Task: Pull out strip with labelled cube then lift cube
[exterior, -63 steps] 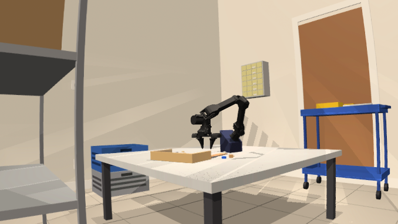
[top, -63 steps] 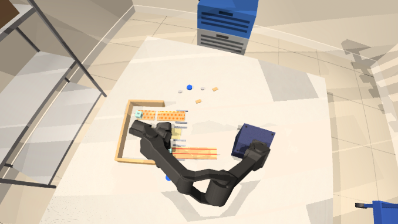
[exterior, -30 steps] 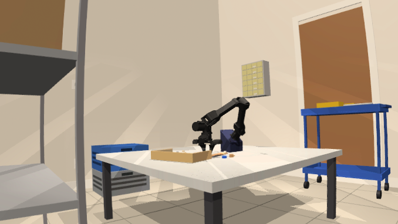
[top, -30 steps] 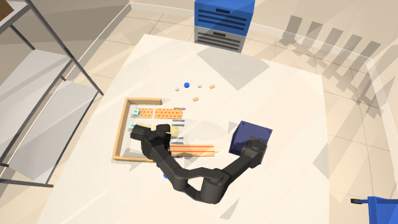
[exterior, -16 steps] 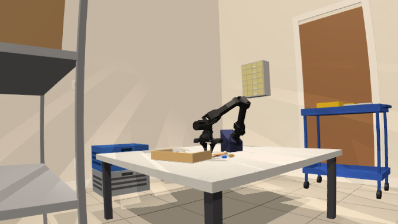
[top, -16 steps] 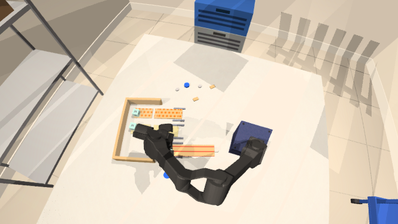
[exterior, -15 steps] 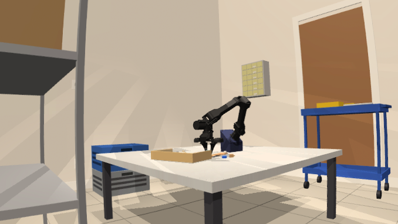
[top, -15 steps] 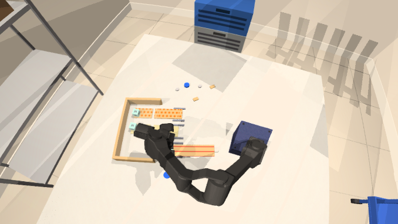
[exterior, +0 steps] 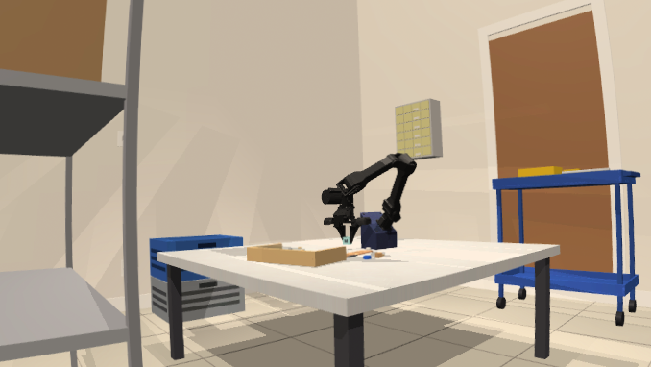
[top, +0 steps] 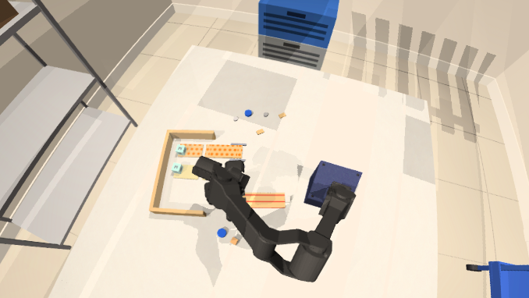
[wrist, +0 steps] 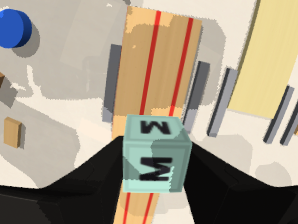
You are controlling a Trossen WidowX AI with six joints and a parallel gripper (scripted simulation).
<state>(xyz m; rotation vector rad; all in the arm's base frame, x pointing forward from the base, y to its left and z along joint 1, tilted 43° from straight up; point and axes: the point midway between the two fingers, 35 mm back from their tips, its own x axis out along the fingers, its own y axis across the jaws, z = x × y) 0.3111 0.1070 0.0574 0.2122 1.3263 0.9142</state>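
Observation:
My gripper [exterior: 347, 239] [wrist: 152, 143] is shut on a mint cube [exterior: 346, 240] [wrist: 156, 167] marked "M", holding it above the table. Below it lies the red-lined strip [top: 269, 200] [wrist: 150, 65], reaching out to the right of the tray; the arm hides its left end. The orange-dotted strip [top: 224, 150] has a gap across it and bears another mint cube [top: 180, 149] at its left end. A third mint cube [top: 176, 168] is at the left end of the pale yellow strip [top: 185, 173] [wrist: 265, 55], partly hidden by the arm.
A wooden U-shaped tray wall [top: 161, 172] [exterior: 283, 256] surrounds the strips' left ends. Grey guides [wrist: 111, 82] [wrist: 198, 92] flank the red-lined strip. Blue discs [top: 248, 113] [top: 221, 232] and small wooden pieces [top: 260, 132] [wrist: 12, 132] lie nearby. A dark blue block [top: 335, 175] stands at right.

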